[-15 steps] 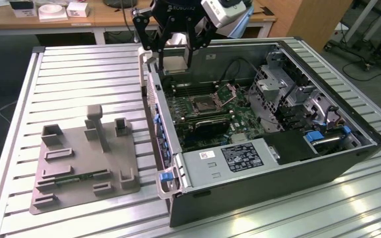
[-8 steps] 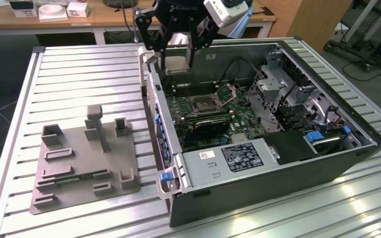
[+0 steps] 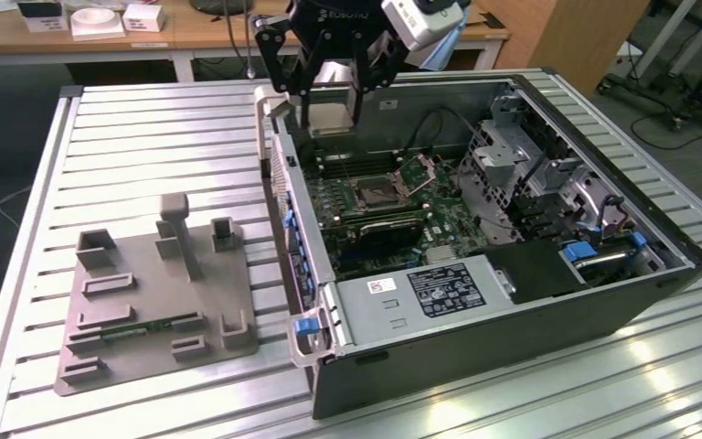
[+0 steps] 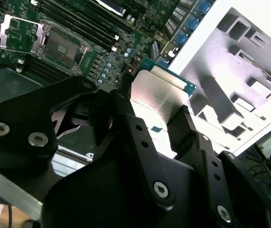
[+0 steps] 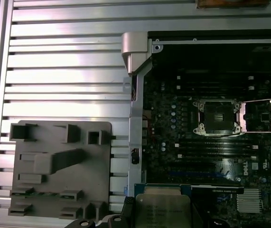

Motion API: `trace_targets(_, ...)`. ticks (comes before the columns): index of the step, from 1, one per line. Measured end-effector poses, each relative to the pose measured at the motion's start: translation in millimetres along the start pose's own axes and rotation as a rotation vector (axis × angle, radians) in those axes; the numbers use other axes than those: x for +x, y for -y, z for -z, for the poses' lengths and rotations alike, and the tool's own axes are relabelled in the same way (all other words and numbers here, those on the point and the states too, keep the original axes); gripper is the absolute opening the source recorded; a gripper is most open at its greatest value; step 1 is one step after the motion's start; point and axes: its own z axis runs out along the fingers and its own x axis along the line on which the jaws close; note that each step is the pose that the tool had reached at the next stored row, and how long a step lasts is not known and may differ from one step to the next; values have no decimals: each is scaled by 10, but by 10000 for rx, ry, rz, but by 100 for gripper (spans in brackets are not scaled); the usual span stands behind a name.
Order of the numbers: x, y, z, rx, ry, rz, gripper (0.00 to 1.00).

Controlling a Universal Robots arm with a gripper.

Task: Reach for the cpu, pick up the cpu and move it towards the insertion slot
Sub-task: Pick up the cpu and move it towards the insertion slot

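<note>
The cpu [image 3: 330, 117], a thin square chip with a silver-grey top plate, hangs in my gripper [image 3: 330, 102], which is shut on its edges. It is held above the far rim of the open computer case, higher than the motherboard. The second wrist view has the cpu [image 4: 156, 95] between the black fingers [image 4: 126, 118]. The insertion slot [image 3: 376, 192] is a dark square socket with a shiny frame, and its metal flap [image 3: 428, 167] stands open beside it. The slot [image 5: 217, 116] lies some way from the cpu [image 5: 163, 209] in the first wrist view.
The open computer case [image 3: 497, 320] lies on a ribbed aluminium table [image 3: 143, 137]. A grey fixture plate [image 3: 156, 293] with raised blocks holds a green memory stick [image 3: 143, 327] on the exterior view's left. Cables and drive cages crowd the case's right side. A wooden desk [image 3: 193, 37] stands behind.
</note>
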Motion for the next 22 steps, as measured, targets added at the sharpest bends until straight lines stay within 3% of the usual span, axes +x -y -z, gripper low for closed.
trace_targets(22,-113,-3,-3,0,0,0,54)
